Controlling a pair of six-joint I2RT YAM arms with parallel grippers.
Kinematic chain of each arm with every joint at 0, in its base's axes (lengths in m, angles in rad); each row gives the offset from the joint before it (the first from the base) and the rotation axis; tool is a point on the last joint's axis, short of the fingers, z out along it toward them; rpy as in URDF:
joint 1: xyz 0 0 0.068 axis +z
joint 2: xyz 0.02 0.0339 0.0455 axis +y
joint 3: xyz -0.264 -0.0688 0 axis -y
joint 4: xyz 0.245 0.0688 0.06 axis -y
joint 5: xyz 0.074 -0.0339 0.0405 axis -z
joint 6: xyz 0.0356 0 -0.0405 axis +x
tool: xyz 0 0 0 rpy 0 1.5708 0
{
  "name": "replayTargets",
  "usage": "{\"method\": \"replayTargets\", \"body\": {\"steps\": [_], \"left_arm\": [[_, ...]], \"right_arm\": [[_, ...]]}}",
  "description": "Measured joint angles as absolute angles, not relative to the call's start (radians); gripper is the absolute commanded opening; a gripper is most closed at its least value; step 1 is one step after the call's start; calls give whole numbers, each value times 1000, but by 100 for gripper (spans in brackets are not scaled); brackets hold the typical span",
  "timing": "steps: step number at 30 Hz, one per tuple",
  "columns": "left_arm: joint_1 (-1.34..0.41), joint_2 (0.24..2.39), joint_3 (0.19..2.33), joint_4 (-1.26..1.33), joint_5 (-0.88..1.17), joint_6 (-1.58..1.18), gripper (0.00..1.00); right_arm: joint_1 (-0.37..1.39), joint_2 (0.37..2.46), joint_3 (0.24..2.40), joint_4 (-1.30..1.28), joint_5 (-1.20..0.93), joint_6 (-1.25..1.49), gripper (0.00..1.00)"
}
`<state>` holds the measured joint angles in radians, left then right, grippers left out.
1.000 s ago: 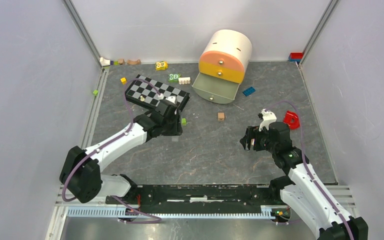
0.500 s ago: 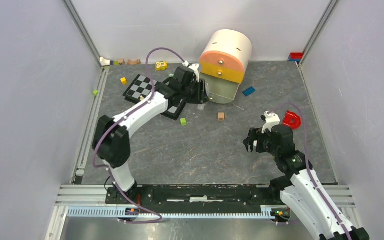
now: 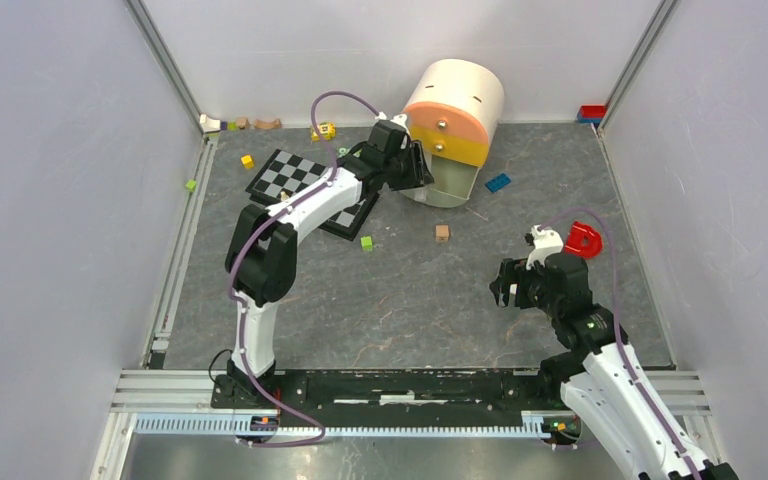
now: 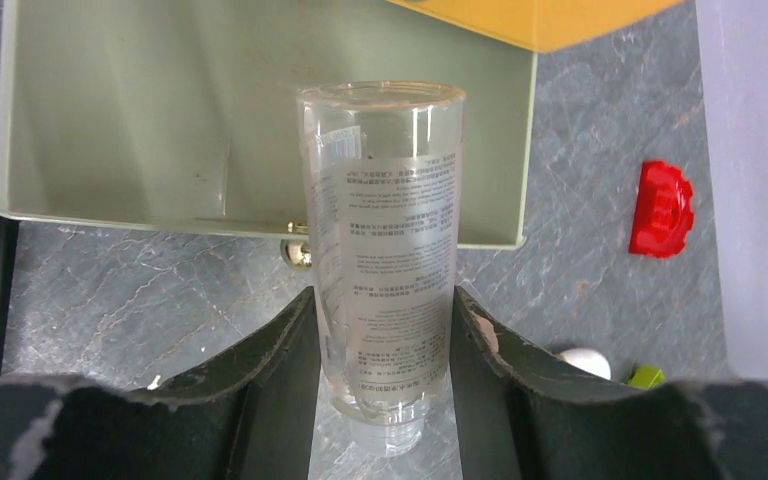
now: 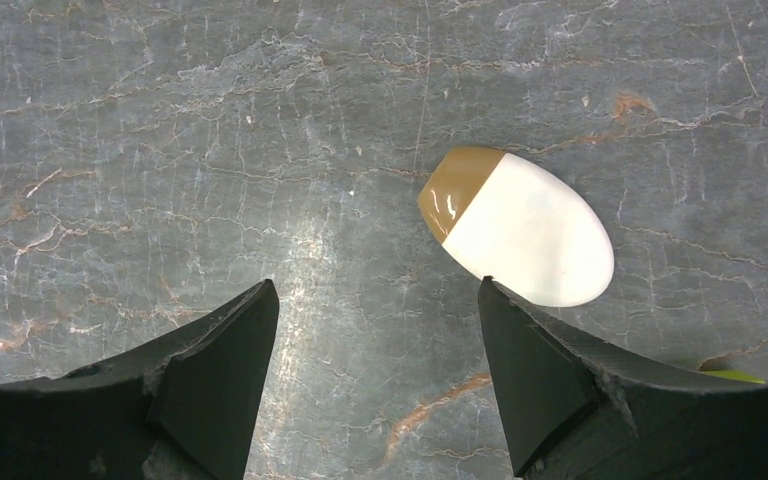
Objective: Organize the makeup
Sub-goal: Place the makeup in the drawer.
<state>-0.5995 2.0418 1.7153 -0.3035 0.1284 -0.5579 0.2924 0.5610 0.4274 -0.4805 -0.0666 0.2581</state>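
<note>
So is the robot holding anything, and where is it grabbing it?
The left pincer grips the clear tube around the half nearest its neck. The right pincer holds nothing.

Bright, even light falls from overhead, leaving only soft, short shadows. The marbled surface (image 5: 340,250) carries a pale sheen in the right wrist view, and small highlights glint on the white egg-shaped sponge (image 5: 520,230). Lettering on the clear tube (image 4: 385,250) is in sharp focus.
</note>
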Motion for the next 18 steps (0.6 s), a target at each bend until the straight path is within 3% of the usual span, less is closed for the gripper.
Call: {"method": "replayTargets", "body": {"steps": [18], "left_arm": [[-599, 2107, 1674, -44, -105, -863, 6]], "right_arm": [[292, 540, 428, -502, -44, 266, 80]]}}
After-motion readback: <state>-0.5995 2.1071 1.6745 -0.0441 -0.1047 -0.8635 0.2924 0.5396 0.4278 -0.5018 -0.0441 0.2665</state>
